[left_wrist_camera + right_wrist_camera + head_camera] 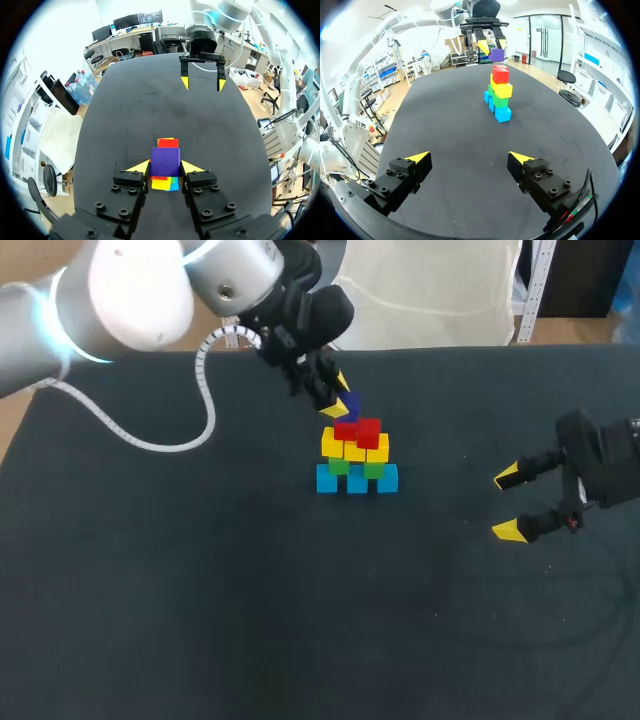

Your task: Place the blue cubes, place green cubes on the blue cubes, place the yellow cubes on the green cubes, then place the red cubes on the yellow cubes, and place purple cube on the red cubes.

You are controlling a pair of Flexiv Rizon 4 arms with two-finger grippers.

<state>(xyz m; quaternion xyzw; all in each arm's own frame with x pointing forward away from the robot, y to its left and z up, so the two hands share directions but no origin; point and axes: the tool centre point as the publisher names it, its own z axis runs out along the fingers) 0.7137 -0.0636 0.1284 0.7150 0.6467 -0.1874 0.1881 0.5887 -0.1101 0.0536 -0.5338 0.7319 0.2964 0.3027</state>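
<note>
Done: blue cubes (357, 480), green cubes (340, 468), yellow cubes (355, 450), red cubes (368, 432) tiered mid-surface (200, 590). In prog.: purple cube (165, 161) clamped in left tool (165, 167), just above red cubes; contact cannot be told. Right tool (507, 503) spread apart, empty, well clear. Rem.: seat purple cube, release.

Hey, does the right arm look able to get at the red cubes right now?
Probably not from above: the left gripper, shut on the purple cube, hangs over the red cubes. From the side, nothing stands between the open right gripper and them.
</note>
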